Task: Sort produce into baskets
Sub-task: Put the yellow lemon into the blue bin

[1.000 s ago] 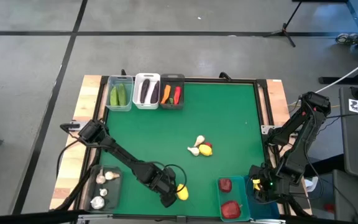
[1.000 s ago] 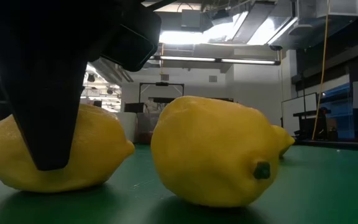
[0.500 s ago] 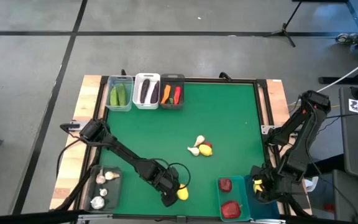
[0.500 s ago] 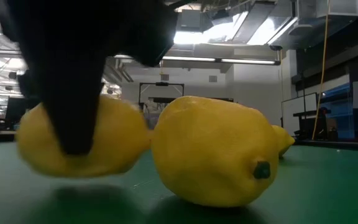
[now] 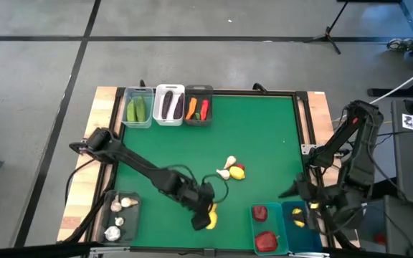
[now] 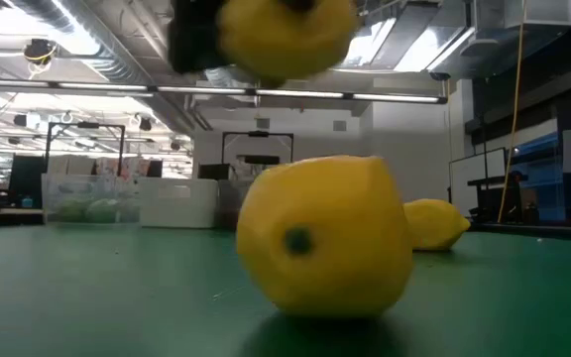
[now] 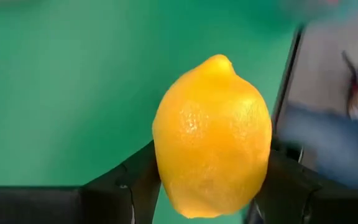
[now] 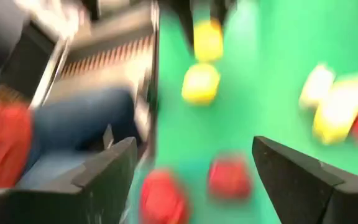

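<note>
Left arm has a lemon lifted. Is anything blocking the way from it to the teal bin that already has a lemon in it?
The red-fruit bin sits between the held lemon and the lemon bin; the right gripper hovers open near that bin.

Right wrist view: the right gripper (image 8: 194, 180) had its jaws spread wide above the green table (image 8: 266, 81). Two lemons (image 8: 201, 84) lay one beyond the other; two red fruits (image 8: 229, 177) sat nearer, blurred.
</note>
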Robot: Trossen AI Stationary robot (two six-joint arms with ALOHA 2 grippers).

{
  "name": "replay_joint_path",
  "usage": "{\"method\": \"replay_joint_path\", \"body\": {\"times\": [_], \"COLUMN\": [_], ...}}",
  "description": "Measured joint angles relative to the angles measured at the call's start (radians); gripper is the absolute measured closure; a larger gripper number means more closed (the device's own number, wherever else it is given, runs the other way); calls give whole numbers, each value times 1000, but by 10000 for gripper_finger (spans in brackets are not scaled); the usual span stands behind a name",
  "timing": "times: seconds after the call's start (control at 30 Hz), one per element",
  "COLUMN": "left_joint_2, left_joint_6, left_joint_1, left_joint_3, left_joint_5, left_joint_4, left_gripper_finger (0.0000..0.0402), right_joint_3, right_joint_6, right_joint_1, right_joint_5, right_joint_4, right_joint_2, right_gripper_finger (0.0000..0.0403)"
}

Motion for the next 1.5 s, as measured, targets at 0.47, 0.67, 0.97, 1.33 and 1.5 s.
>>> {"method": "replay_joint_path", "body": {"times": [0.47,0.67,0.97,1.33,1.5], "left_joint_2": [-182,-180,-180,-180,-180], "left_joint_6": [697,843,888,938,944], "left_joint_1": [17,6,3,5,7], "left_joint_3": [2,-18,-44,-44,-44], "left_joint_5": [-539,-539,-538,-547,-531], "left_joint_4": [577,686,728,777,792], "left_gripper_finger": [194,194,194,194,194], "right_joint_3": [-7,-29,-30,-29,-29], "right_joint_6": [-788,-1185,-1303,-1327,-1399], "right_joint_1": [-185,-298,-406,-493,-492], "right_joint_5": [417,129,-130,-252,-212], "right_joint_4": [424,817,977,1009,1045], "right_joint_2": [35,90,103,115,116], "right_gripper_finger": [84,84,84,84,84]}}
